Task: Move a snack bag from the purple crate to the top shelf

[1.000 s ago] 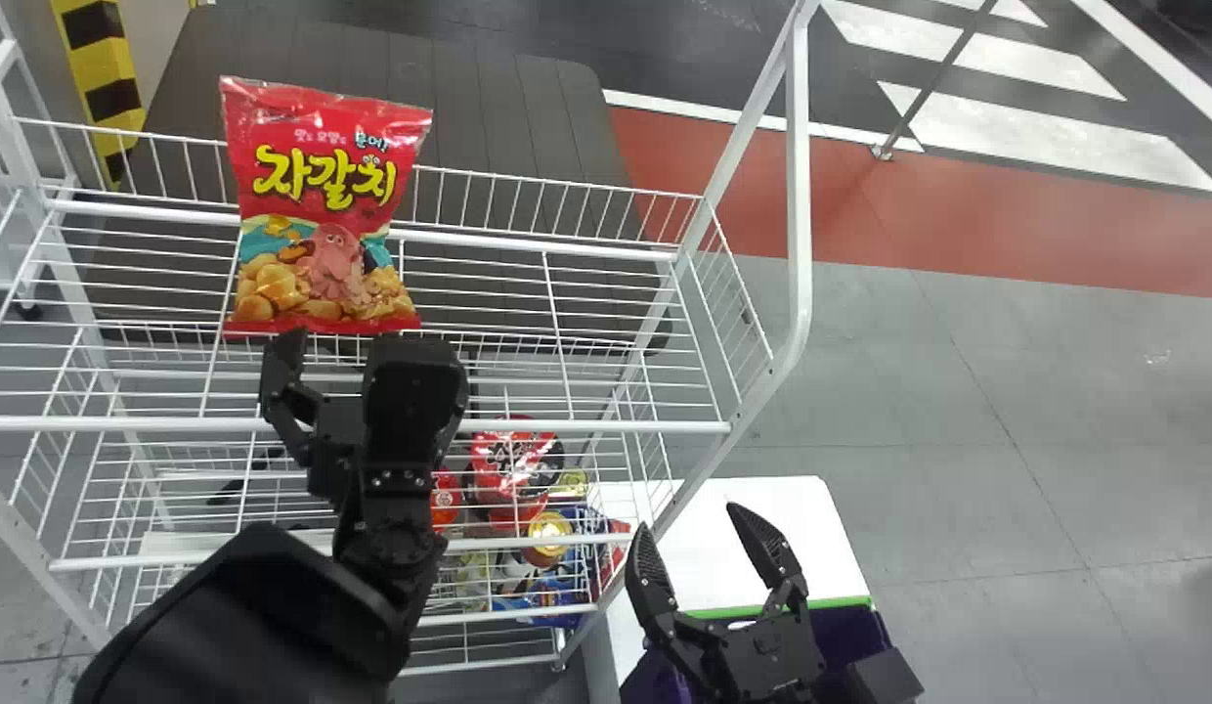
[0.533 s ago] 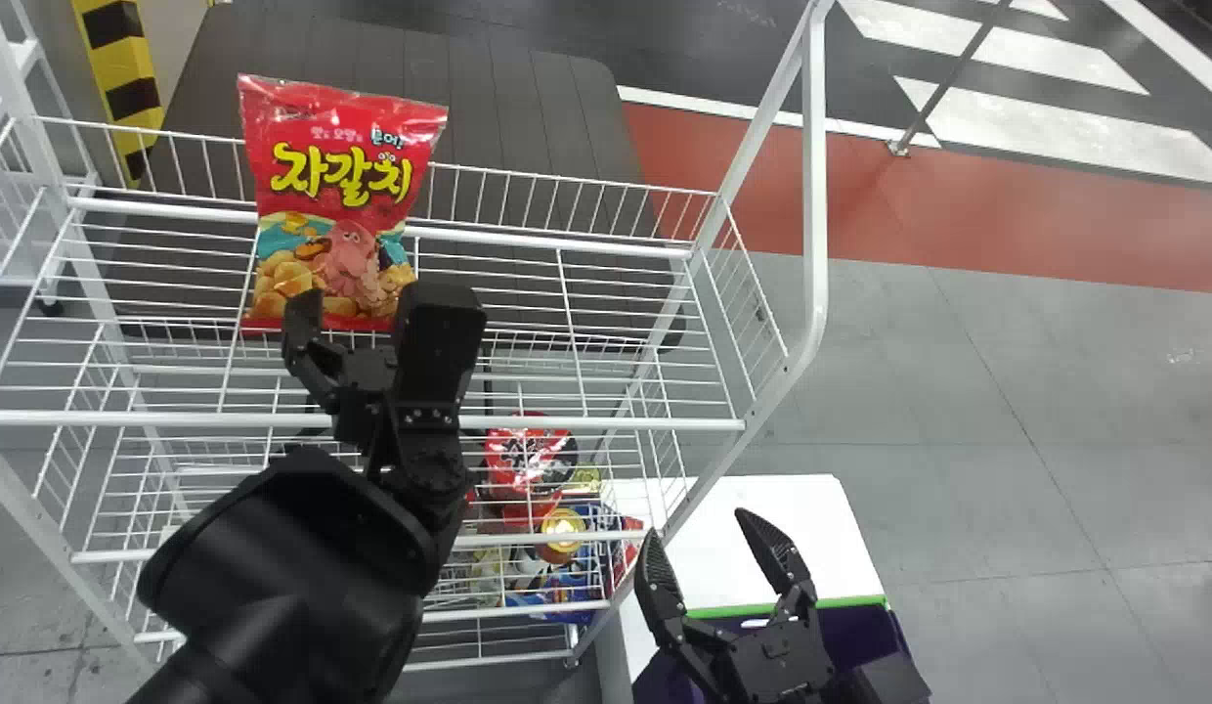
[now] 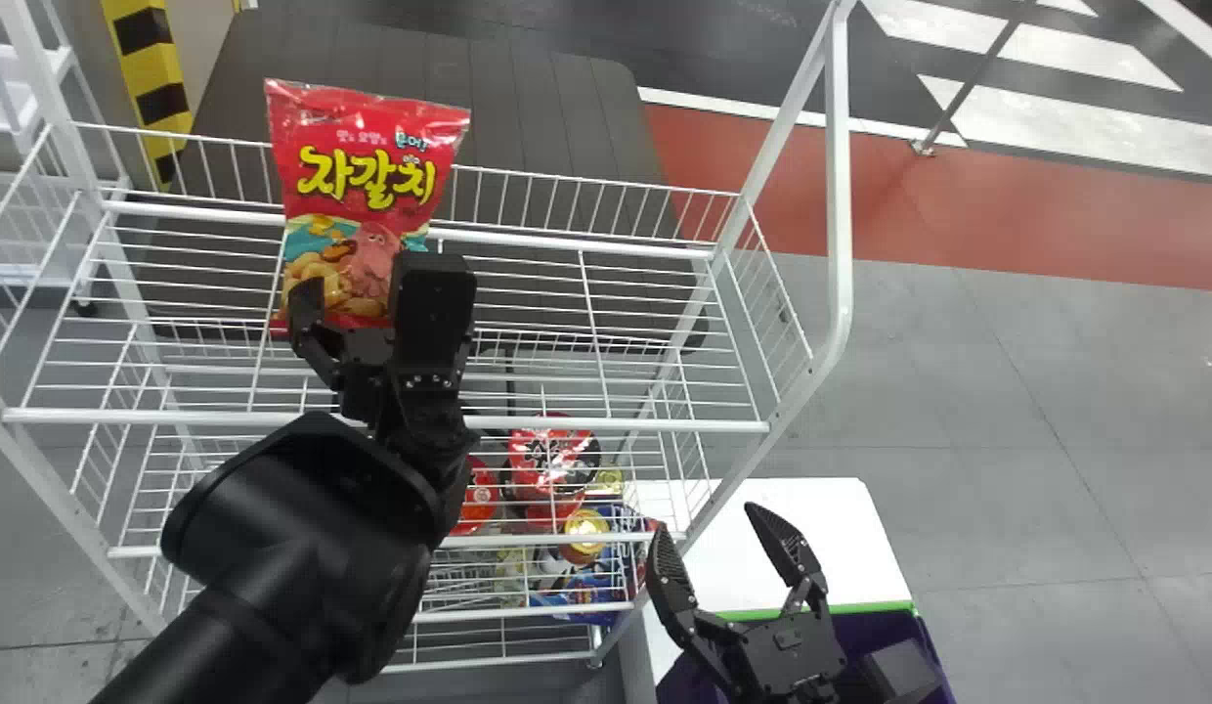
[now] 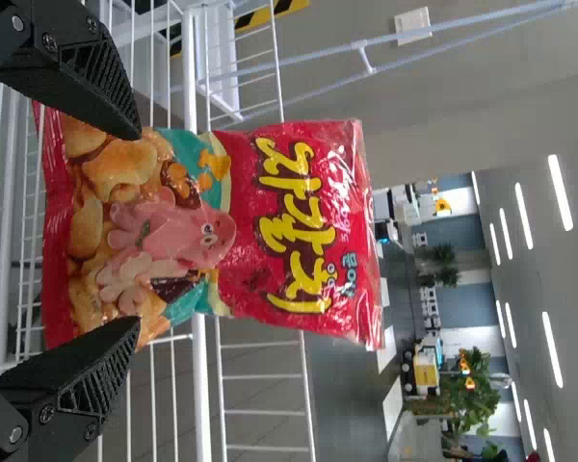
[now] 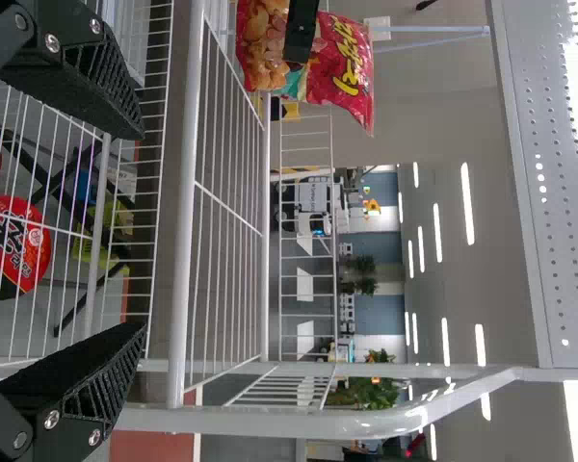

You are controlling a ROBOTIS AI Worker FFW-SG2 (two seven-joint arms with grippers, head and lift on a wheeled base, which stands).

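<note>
L gripper [image 3: 369, 279] is released, fingers wide; bag [image 3: 371, 156] stands upright w/ its base at the tips, on top shelf [image 3: 567, 242]. R gripper [image 3: 709, 520], also spread, is parked nr crate [image 3: 894, 626].

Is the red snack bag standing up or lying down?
Upright: both wrist views show the snack bag standing tall above the top shelf.

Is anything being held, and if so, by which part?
Nothing is held: the left gripper and the right gripper are open, and the snack bag stands on the top shelf.
</note>
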